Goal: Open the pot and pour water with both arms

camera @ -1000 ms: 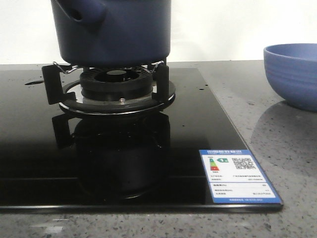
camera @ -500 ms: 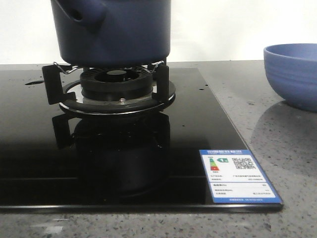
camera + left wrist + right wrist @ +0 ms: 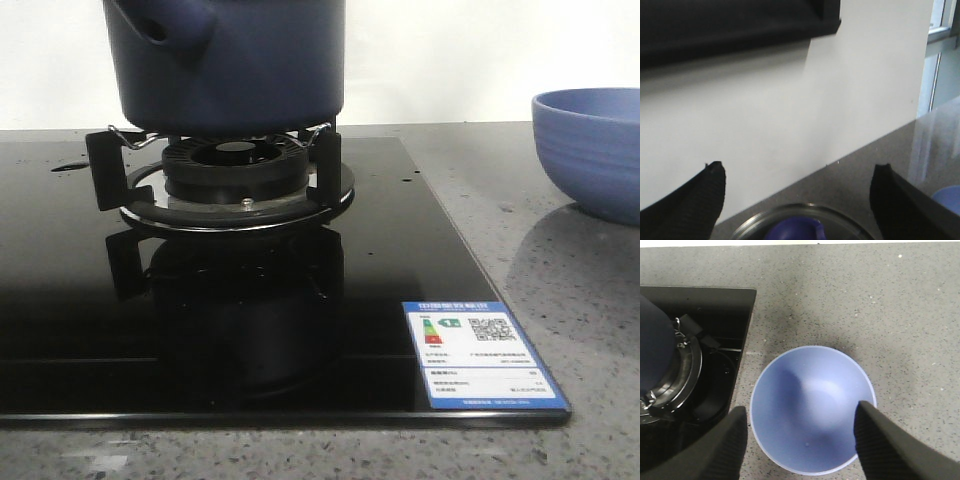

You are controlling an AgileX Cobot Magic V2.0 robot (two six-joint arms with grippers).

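Note:
The dark navy pot [image 3: 230, 65] stands on the black burner stand [image 3: 235, 175] of the stove, its tubular stub [image 3: 160, 20] pointing left; its top is cut off in the front view. In the left wrist view my left gripper [image 3: 799, 187] is open above the pot's glass lid [image 3: 800, 222], whose blue knob [image 3: 795, 229] lies between and below the fingers. My right gripper [image 3: 800, 432] is open and empty, high over the light blue bowl [image 3: 812, 407]. The pot's side shows in the right wrist view [image 3: 655, 350].
The black glass stove top [image 3: 400, 250] carries a blue-and-white energy label [image 3: 480, 355] at its front right corner. The light blue bowl [image 3: 590, 150] stands on the grey speckled counter [image 3: 560, 280] to the right of the stove. A white wall runs behind.

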